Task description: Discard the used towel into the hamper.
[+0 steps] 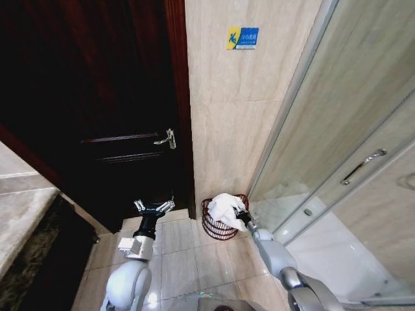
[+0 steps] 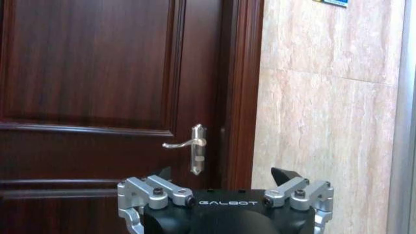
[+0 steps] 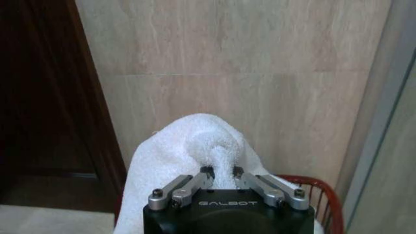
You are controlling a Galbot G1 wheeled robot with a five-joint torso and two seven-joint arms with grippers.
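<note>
Even, fairly bright indoor light falls on the beige marble-tiled wall (image 1: 237, 110), while the dark mahogany panelled door (image 1: 97, 97) beside it sinks nearly to black in the head view. That view bends straight lines toward its edges, and the glossy beige floor tiles (image 1: 175, 259) carry soft pale reflections. Both wrist views are slightly soft, and the white terry towel (image 3: 195, 151) looks bright, with faint shading in its folds.

"GALBOT" stands on the left gripper (image 2: 224, 178) and right gripper (image 3: 221, 170).
</note>
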